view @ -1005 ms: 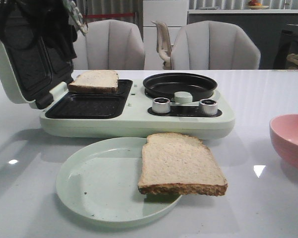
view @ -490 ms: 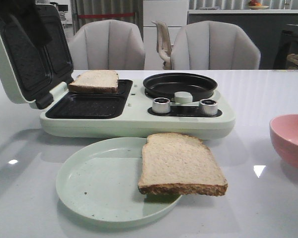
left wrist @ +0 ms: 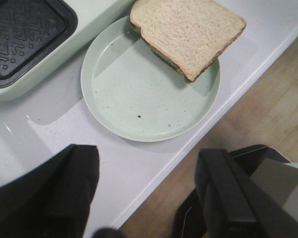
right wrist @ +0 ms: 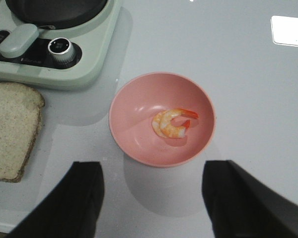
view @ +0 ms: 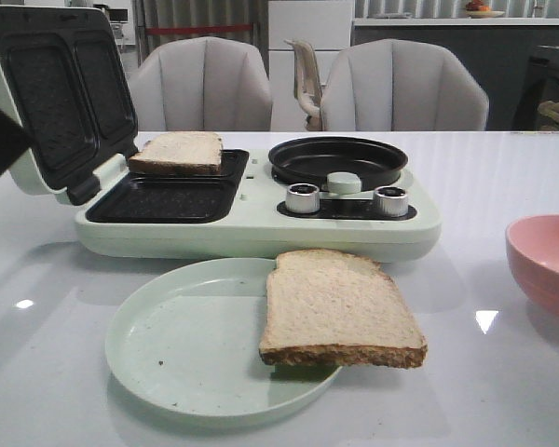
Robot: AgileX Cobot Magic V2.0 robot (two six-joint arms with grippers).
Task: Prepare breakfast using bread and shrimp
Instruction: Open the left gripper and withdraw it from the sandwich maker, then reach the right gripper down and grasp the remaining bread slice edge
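One slice of bread (view: pixel 341 307) lies half on the pale green plate (view: pixel 186 345), overhanging its right rim; the same slice shows in the left wrist view (left wrist: pixel 187 33) and partly in the right wrist view (right wrist: pixel 12 130). A second bread slice (view: pixel 178 152) rests on the back grill plate of the open sandwich maker (view: pixel 261 219). Two curled orange-pink shrimp (right wrist: pixel 173 123) lie in the pink bowl (right wrist: pixel 139 106), also seen at the right edge of the front view (view: pixel 544 265). My left gripper (left wrist: pixel 149 191) is open above the table's near edge. My right gripper (right wrist: pixel 151 198) is open, just short of the bowl.
The maker's lid (view: pixel 56 93) stands raised at the left. A black round pan (view: pixel 337 160) and two knobs (view: pixel 303 197) sit on its right half. Chairs (view: pixel 402 88) stand behind the table. Part of my left arm (view: pixel 0 140) shows at the left edge.
The left arm has drawn back from the raised lid, down and out to the left edge of the front view. Bread, plate and bowl have not moved.
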